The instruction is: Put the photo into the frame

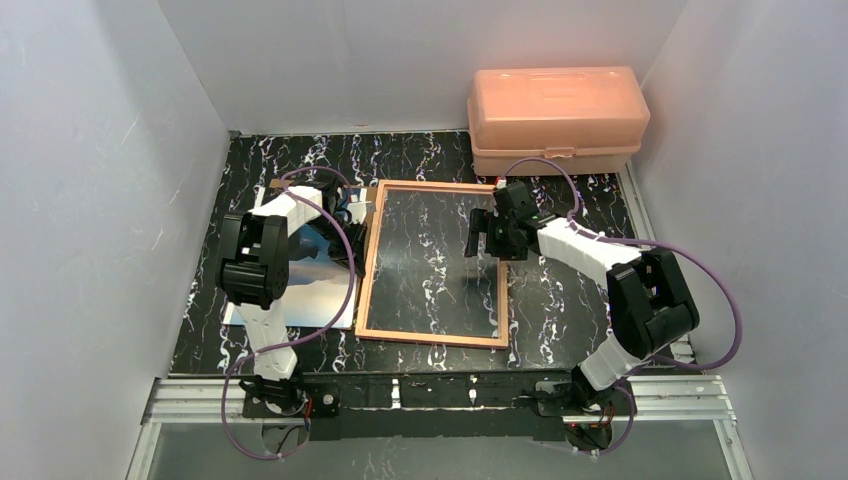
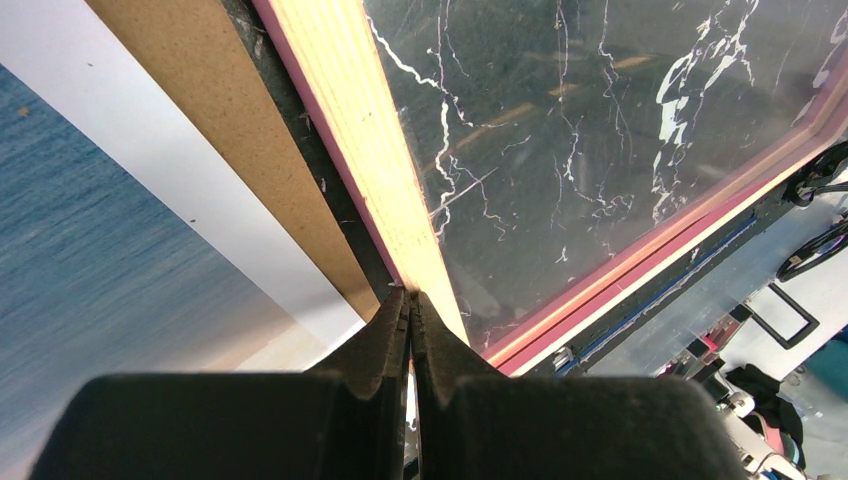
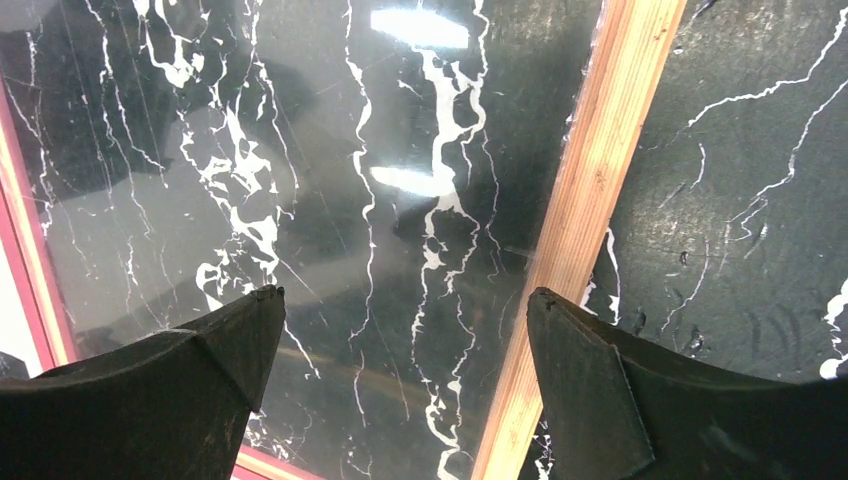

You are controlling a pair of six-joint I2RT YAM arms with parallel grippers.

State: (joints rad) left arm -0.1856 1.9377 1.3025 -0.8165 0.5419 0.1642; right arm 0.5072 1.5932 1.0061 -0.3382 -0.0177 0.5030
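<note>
On black marbled table (image 1: 560, 300), thin clear-paned frame (image 1: 369, 262), tan side up.

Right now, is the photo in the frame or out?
Out: through the frame only marbled table shows, and the photo lies beside it.

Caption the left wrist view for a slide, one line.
Left gripper, shut, tips at the frame's wooden edge; brown board and photo beside it.
</note>
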